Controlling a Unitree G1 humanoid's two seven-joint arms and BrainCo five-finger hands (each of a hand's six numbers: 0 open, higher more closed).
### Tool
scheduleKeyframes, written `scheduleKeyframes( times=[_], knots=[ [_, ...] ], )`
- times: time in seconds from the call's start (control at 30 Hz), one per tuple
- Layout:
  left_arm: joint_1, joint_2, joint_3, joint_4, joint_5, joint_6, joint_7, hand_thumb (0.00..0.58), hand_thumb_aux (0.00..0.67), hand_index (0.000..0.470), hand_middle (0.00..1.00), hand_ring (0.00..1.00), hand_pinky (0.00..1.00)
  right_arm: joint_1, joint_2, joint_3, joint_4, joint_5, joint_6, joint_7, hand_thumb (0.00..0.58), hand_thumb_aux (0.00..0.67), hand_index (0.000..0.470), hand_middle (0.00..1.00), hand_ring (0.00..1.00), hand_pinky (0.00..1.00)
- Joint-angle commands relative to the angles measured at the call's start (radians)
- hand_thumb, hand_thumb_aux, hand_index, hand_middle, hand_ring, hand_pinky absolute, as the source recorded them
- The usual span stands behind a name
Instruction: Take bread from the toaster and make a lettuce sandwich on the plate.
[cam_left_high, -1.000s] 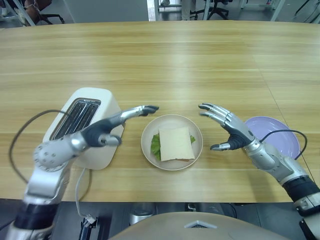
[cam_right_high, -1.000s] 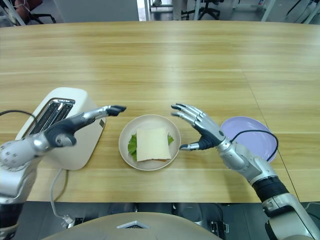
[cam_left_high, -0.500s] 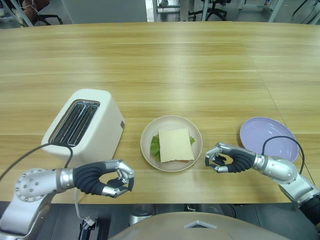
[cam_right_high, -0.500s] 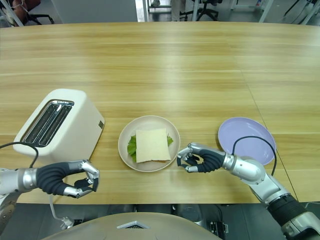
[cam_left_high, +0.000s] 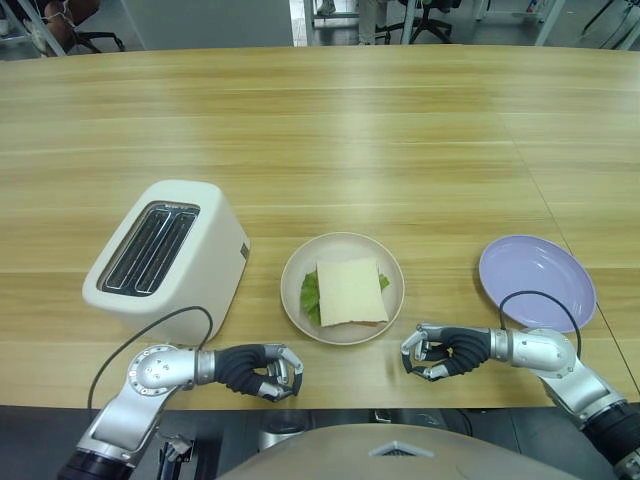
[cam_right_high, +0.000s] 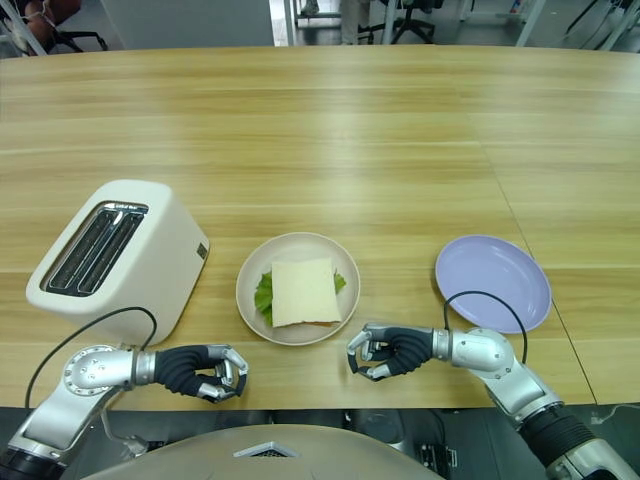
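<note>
Looks finished: bread slice (cam_left_high: 350, 290) lying over lettuce (cam_left_high: 310, 293) on the beige plate (cam_left_high: 343, 240), just beside the toaster (cam_left_high: 190, 270) with seemingly empty slots. Left hand (cam_left_high: 262, 371) and right hand (cam_left_high: 437, 351) curled into fists, holding nothing, at the near counter (cam_left_high: 350, 130) edge. Probably nothing left to do.

Room background: wooden table, chairs, floor.
A long light-wood table (cam_left_high: 330, 120) is laid with lengthwise grain; a seam (cam_left_high: 520, 150) is seen between panels at right, and soft glare is reflected mid-top. Beyond the far edge, wheeled office chairs (cam_left_high: 430, 20) are set on pale grey floor (cam_left_high: 200, 20).
</note>
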Motion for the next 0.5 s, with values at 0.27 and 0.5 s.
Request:
scheduleKeyframes(
  times=[0.27, 0.5],
  knots=[
    [-0.089, -0.070, -0.087, 0.165, 0.115, -0.002, 0.065, 0.580, 0.670, 0.460, 1.00, 1.00, 1.00, -0.053, 0.082, -0.016, 0.137, -0.184, -0.008, 0.012, 0.580, 0.670, 0.460, 1.00, 1.00, 1.00],
    [-0.151, -0.139, -0.158, 0.295, 0.296, -0.035, 0.210, 0.580, 0.670, 0.460, 1.00, 1.00, 1.00, -0.098, 0.130, -0.013, 0.225, -0.314, -0.066, -0.049, 0.580, 0.670, 0.460, 1.00, 1.00, 1.00]
  ],
)
